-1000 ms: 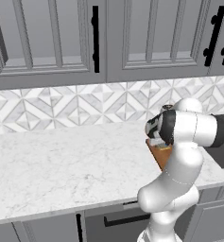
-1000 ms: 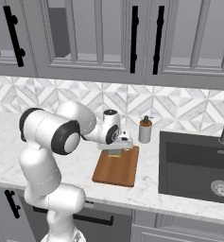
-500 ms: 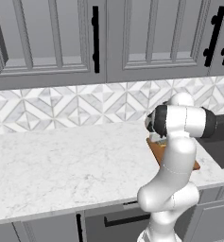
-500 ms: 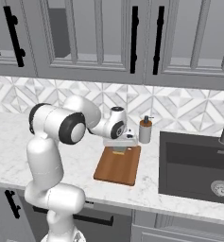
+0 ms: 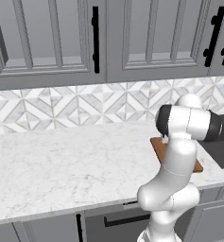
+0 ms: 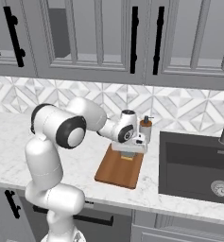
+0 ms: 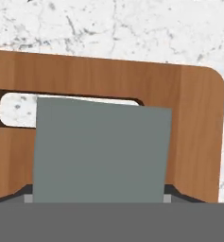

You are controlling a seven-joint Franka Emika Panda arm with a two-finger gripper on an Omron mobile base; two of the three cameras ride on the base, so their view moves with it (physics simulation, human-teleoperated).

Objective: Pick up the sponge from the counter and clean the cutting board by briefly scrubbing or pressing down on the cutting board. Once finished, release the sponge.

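Left base view: I'm seeing the cutting board point(image 5: 157, 144) lying on the counter point(image 5: 71, 165) at 3 o'clock, behind my arm.

Right base view: my gripper point(image 6: 128, 155) is pressing the sponge point(image 6: 127, 157) onto the board's far end.

Hand view: fingers are clenching the grey-green sponge point(image 7: 101, 149) over the slot handle point(image 7: 9, 108).

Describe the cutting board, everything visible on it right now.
The cutting board is a flat, reddish-brown rectangle with wood grain and rounded corners, lying on the white marble counter just left of the dark sink. A narrow slot handle near its far short edge shows the marble through it. The grey-topped sponge, held in the gripper, sits over that handle end, partly covering the slot. The rest of its surface looks bare.
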